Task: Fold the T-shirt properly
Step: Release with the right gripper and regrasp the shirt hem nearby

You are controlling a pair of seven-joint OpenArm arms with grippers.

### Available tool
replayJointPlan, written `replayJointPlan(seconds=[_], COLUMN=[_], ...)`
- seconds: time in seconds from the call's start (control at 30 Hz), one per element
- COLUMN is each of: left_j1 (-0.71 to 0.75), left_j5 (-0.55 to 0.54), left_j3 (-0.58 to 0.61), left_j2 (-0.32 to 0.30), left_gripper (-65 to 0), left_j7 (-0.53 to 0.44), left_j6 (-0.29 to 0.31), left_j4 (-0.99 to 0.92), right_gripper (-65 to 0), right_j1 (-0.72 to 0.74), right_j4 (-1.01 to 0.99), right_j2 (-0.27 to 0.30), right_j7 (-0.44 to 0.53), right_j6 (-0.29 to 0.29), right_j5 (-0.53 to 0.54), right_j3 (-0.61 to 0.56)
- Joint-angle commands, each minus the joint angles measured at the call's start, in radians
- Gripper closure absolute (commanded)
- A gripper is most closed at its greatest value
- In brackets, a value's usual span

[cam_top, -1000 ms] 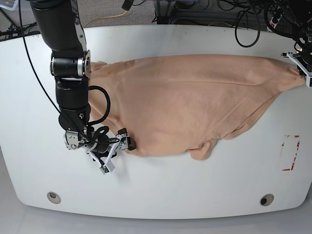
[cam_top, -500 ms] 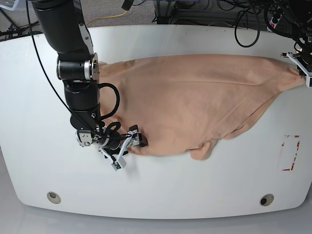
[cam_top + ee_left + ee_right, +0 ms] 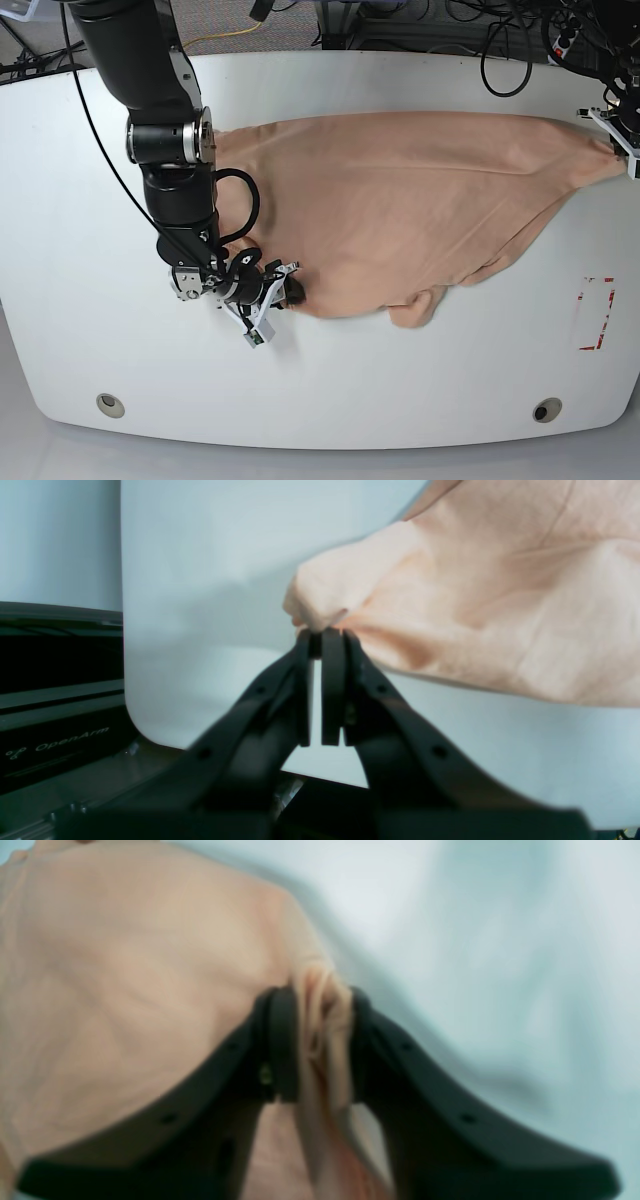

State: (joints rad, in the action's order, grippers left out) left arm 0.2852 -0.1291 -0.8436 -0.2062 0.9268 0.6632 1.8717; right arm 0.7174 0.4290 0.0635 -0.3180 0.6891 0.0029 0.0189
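One grip on the T-shirt (image 3: pixel 400 210), a second being made. Right gripper (image 3: pixel 312 1040) jaws closing on a bunched fold at its near-left edge; left gripper (image 3: pixel 322 640) jaws pressed together on a thin nip at its far-right corner. Shirt lies spread on the white table (image 3: pixel 330 400) between them. Risks: the thin nip slips out under tension; the bunched fold grabs extra layers, skewing the fold.

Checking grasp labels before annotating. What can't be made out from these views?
- T-shirt print: no view shows it.
- Left gripper: base view crops it at the frame edge; only the left wrist view shows the pinch.
- Right gripper: right wrist view is blurred, layer count between the fingers unreadable.
- Red marking: too small to read.
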Motion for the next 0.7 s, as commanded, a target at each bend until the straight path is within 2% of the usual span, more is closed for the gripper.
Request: replayJointPlan(seconds=[0.0, 0.07, 0.27, 0.43, 0.53, 0.67], left_j1=[-0.004, -0.005, -0.011, -0.068, -0.106, -0.169], left_j5=[-0.005, -0.005, -0.005, -0.005, 0.003, 0.072], left_j3=[-0.004, -0.003, -0.001, 0.008, 0.063, 0.155], left_j2=[-0.019, -0.019, -0.022, -0.022, -0.031, -0.037], left_gripper=[0.0, 0.0, 0.0, 0.0, 0.0, 0.0], left_j7=[-0.019, -0.019, -0.019, -0.019, -0.019, -0.019], left_j6=[-0.006, -0.007, -0.007, -0.007, -0.009, -0.01], left_j4=[0.015, 0.015, 0.019, 0.022, 0.024, 0.058], right_gripper=[-4.6, -0.3, 0.0, 0.0, 0.0, 0.0], right_j1=[0.034, 0.021, -0.086, -0.187, -0.215, -0.204], right_j4=[0.041, 0.087, 0.374, 0.726, 0.908, 1.046], right_j2=[0.005, 0.008, 0.042, 0.043, 0.043, 0.048], right_j7=[0.016, -0.01, -0.163, -0.327, -0.419, -0.522], right_j6=[0.009, 0.009, 0.009, 0.009, 0.009, 0.009], right_j5=[0.016, 0.016, 0.018, 0.016, 0.01, 0.01], right_j3=[0.003, 0.005, 0.005, 0.005, 0.005, 0.003])
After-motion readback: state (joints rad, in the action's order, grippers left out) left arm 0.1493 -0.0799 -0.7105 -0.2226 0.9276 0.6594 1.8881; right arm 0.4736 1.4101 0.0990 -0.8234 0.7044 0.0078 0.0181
